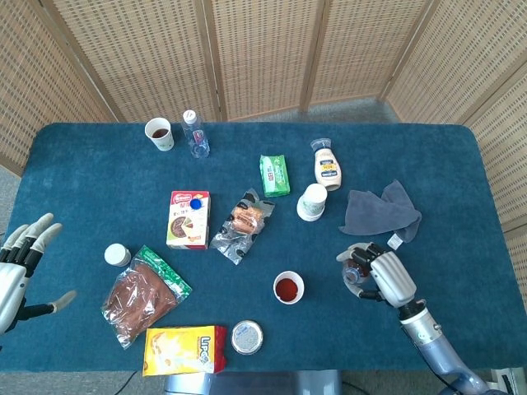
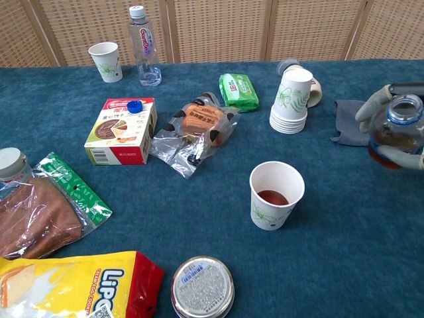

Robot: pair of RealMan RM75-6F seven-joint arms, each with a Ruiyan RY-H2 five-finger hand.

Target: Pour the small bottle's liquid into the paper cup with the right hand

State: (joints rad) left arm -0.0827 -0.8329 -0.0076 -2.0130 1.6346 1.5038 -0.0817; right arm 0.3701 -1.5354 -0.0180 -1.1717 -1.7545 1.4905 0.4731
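My right hand (image 1: pixel 380 276) (image 2: pixel 392 136) grips a small clear bottle (image 1: pixel 357 269) (image 2: pixel 396 130) that holds brown liquid and has an open neck with a blue ring. The bottle leans toward the left, lifted above the table at the right. A paper cup (image 1: pixel 289 288) (image 2: pixel 275 195) with a little dark red liquid in it stands left of the bottle, a clear gap between them. My left hand (image 1: pixel 18 267) hangs at the far left edge with fingers spread and nothing in it.
A stack of paper cups (image 2: pixel 290 101) and a grey cloth (image 1: pixel 380 209) lie behind the bottle. A round tin (image 2: pixel 202 287), a yellow snack bag (image 2: pixel 73 285), a biscuit box (image 2: pixel 120 130), a wrapped pastry (image 2: pixel 195 130), a green packet (image 2: pixel 238 91) and a water bottle (image 2: pixel 144 48) fill the left and middle.
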